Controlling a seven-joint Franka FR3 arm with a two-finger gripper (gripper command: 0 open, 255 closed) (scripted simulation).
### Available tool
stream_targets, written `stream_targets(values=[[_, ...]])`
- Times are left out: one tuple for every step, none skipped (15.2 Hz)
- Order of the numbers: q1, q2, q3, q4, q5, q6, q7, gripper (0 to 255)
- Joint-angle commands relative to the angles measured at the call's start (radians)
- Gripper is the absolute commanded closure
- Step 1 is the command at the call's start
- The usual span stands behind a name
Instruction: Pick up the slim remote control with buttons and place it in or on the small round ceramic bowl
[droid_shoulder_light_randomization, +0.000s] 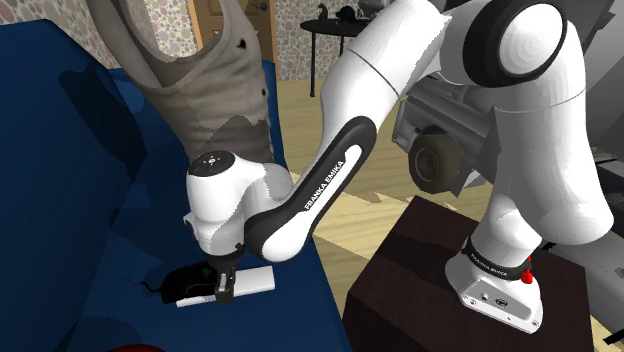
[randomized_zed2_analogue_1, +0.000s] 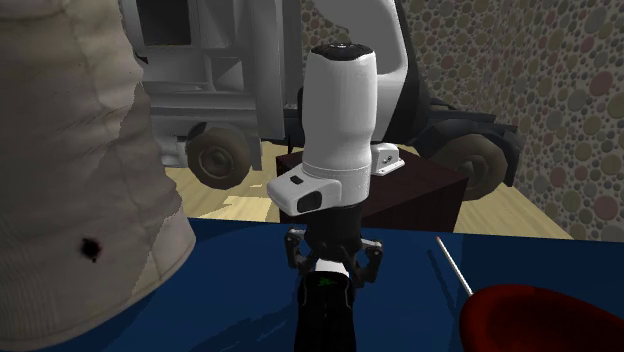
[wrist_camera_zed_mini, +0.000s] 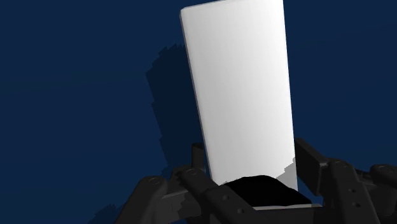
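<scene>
The remote is a slim white slab, with no buttons showing. It lies on the blue cushion. My gripper points down over it, and its fingers stand open beside the remote's long sides near where a black mouse overlaps it. In the shoulder view the gripper stands on the remote. In the second exterior view the open gripper is behind the black mouse. A dark red round bowl sits at that view's lower right.
A grey-beige garment drapes over the blue sofa behind the arm and looms at the second exterior view's left. The dark stand box is beside the sofa. A grey truck and a small black round table stand on the wooden floor.
</scene>
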Motion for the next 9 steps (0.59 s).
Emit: stream_targets(values=[[-0.001,0.004,-0.003,0.002,-0.001,-0.002,0.000,255],[-0.005,-0.006,0.001,0.001,0.004,-0.011,-0.004,255],[-0.008,-0.016,0.006,0.001,0.010,-0.020,-0.007,255],[-0.011,-0.025,0.010,0.001,0.015,-0.030,-0.011,255],[-0.014,-0.035,0.014,0.002,0.021,-0.039,-0.015,255],[-0.017,-0.044,0.018,0.003,0.027,-0.049,-0.018,255],[-0.020,-0.054,0.022,0.003,0.032,-0.059,-0.022,255],[-0.023,-0.063,0.026,0.004,0.038,-0.069,-0.025,255],[-0.026,-0.072,0.029,0.006,0.043,-0.079,-0.029,255]])
